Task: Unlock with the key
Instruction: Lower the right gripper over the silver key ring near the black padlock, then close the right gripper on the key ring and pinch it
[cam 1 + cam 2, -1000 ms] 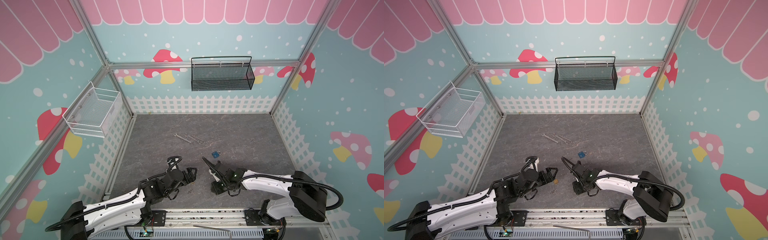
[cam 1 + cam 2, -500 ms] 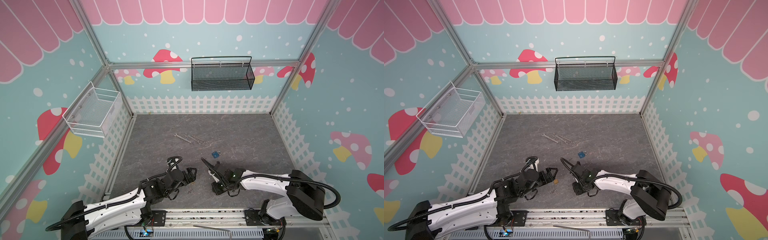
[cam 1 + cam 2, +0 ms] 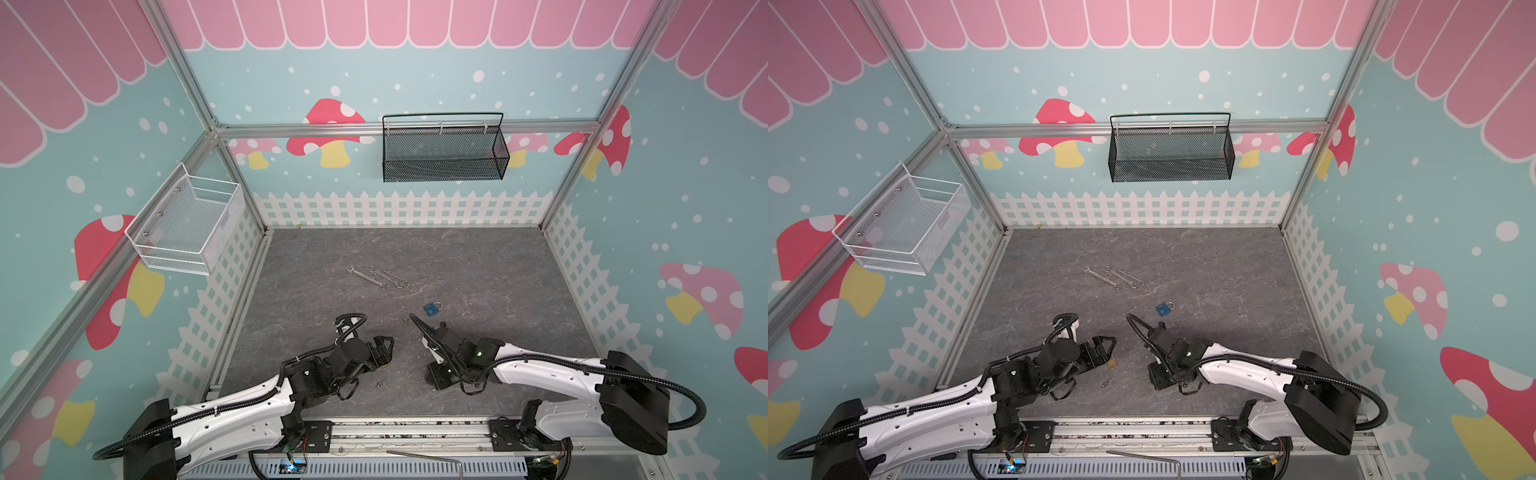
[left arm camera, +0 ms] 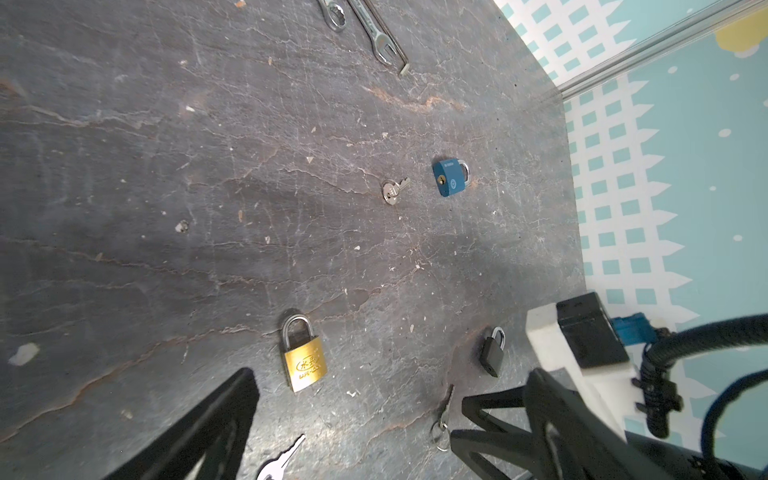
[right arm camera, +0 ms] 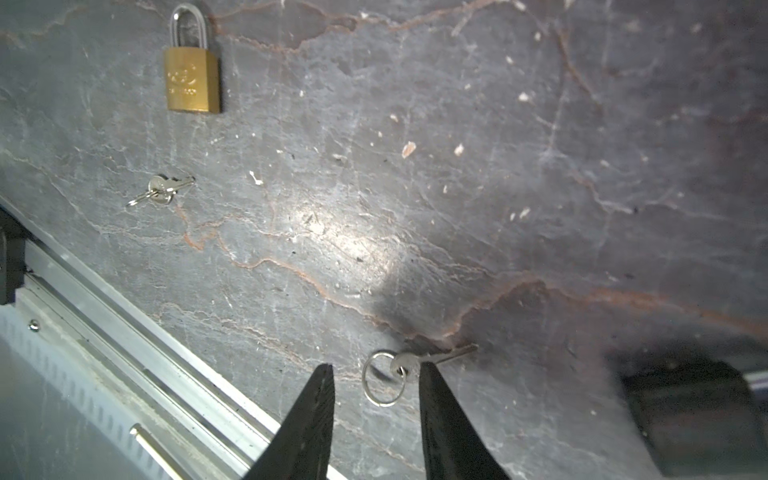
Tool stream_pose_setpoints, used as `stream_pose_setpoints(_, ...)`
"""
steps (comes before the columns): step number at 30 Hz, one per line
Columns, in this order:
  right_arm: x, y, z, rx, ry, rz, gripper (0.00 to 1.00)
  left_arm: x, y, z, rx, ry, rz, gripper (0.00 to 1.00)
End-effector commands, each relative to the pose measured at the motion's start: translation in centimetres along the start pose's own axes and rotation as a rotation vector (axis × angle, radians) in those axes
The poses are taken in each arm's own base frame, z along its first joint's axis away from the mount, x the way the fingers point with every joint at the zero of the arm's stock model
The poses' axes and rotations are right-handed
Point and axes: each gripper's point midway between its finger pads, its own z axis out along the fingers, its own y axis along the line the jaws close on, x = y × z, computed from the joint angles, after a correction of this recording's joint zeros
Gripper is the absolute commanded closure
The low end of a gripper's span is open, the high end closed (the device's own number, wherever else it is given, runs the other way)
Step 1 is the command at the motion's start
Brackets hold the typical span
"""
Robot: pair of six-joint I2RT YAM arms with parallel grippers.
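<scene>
Top view: left claw (image 3: 388,353) spread wide, right claw (image 3: 438,376) nose-down at the floor.
Left wrist: brass padlock (image 4: 303,361) just ahead of the wide gap.
Right wrist: fingertips (image 5: 428,382) parted, ringed key (image 5: 432,357) lying between them (not gripped).

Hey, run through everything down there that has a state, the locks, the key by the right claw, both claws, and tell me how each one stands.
Left claw, wide open, empty.
Right claw, open, nothing pinched.
Ringed key, lying flat, straddled by that claw, not pinched.
Brass padlock, shackle closed, lying flat.
Blue padlock, shackle closed, keyhole empty.
Black padlock, shackle looks closed.
</scene>
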Motion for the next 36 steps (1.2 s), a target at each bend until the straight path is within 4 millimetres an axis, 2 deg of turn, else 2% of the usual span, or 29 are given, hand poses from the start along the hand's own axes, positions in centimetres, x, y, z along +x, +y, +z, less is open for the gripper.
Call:
stream_pose_setpoints(1,2.5,-1.5,0.5,0.056,0.073,0.086,0.60,-0.1,-0.4,0.0,-0.006,0.000,0.018,0.00)
stream_pose_setpoints(11,2.6,-2.4,1.7,0.145,0.095,0.084,0.54,0.2,-0.9,0.3,-0.005,0.026,0.032,0.00)
stream_pose_setpoints(21,1.6,-2.5,1.4,0.210,0.066,0.090,0.49,0.3,-0.8,0.6,-0.015,0.024,0.037,0.00)
stream_pose_setpoints(26,2.2,-3.6,1.6,0.275,0.088,0.090,0.49,0.4,-0.9,0.7,-0.015,0.031,0.038,0.00)
stream_pose_setpoints(36,3.9,-6.5,-0.6,0.400,0.124,0.030,0.50,0.7,-2.0,1.0,-0.003,0.065,0.055,0.00)
